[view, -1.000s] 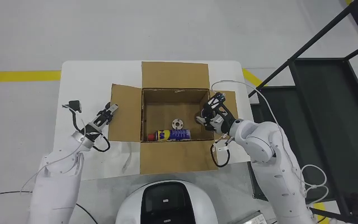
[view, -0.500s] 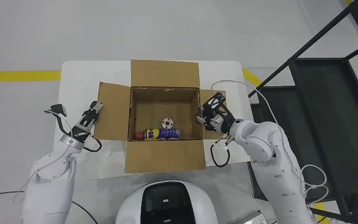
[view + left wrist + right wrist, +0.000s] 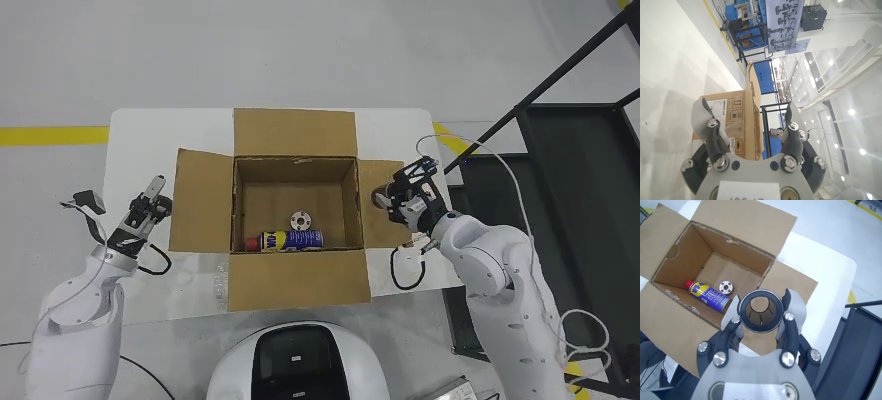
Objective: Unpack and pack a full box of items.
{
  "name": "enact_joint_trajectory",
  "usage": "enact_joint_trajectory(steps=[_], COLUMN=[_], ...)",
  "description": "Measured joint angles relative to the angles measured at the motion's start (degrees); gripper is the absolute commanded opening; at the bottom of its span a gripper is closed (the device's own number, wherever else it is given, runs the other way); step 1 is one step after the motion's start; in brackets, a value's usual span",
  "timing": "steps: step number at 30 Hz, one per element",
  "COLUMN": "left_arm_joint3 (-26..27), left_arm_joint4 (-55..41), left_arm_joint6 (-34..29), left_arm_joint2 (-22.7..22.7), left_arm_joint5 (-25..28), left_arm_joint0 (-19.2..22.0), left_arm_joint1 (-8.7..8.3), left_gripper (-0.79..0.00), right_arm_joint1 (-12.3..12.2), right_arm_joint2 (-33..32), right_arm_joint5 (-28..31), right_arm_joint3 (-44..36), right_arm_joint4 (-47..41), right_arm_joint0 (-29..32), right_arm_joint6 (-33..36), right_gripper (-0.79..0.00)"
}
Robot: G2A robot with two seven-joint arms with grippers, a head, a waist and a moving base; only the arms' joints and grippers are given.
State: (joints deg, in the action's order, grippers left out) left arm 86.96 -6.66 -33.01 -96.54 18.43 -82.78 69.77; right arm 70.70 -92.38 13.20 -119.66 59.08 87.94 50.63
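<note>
One metal sleeve (image 3: 760, 311) clamped betw. right jaws over box flap (image 3: 791, 283); left jaws spread.

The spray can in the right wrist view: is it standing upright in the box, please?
No, the spray can lies on its side on the floor of the box, beside a small metal disc.

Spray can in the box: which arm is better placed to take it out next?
Left, probably: the left pincer is open beside the cardboard box, while the right pincer is shut on a linear bearing.
</note>
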Motion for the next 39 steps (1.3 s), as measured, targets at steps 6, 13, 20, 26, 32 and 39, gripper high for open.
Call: enact_joint_trajectory(steps=[6, 13, 20, 26, 32, 39], left_arm_joint3=[0.05, 0.05, 0.04, 0.04, 0.04, 0.04], left_arm_joint4=[-0.25, -0.24, -0.24, -0.24, -0.24, -0.24], left_arm_joint6=[-0.05, -0.05, -0.05, -0.04, -0.04, -0.04], left_arm_joint2=[-0.50, -0.48, -0.48, -0.48, -0.48, -0.48], left_arm_joint5=[0.40, 0.39, 0.39, 0.39, 0.39, 0.39], left_arm_joint0=[-0.16, -0.16, -0.16, -0.16, -0.16, -0.16], left_arm_joint1=[-0.14, -0.14, -0.14, -0.14, -0.14, -0.14], left_gripper=[0.000, 0.000, 0.000, 0.000, 0.000, 0.000], right_arm_joint1=[-0.49, -0.79, -0.91, -0.83, -0.71, -0.54], right_arm_joint2=[-7.10, -9.55, -7.50, -4.52, -1.83, 0.40], right_arm_joint5=[-1.39, -3.93, -6.76, -8.90, -8.77, -10.16], right_arm_joint3=[3.27, 10.26, 16.85, 25.34, 33.86, 40.74], right_arm_joint4=[-4.05, -4.57, -2.11, -0.28, -0.34, 1.07], right_arm_joint0=[2.21, 2.49, 1.04, -2.02, -6.01, -9.84], right_arm_joint6=[-1.92, -4.76, -5.55, -7.20, -9.70, -14.44], right_gripper=[-0.785, -0.785, -0.785, -0.785, -0.785, -0.785])
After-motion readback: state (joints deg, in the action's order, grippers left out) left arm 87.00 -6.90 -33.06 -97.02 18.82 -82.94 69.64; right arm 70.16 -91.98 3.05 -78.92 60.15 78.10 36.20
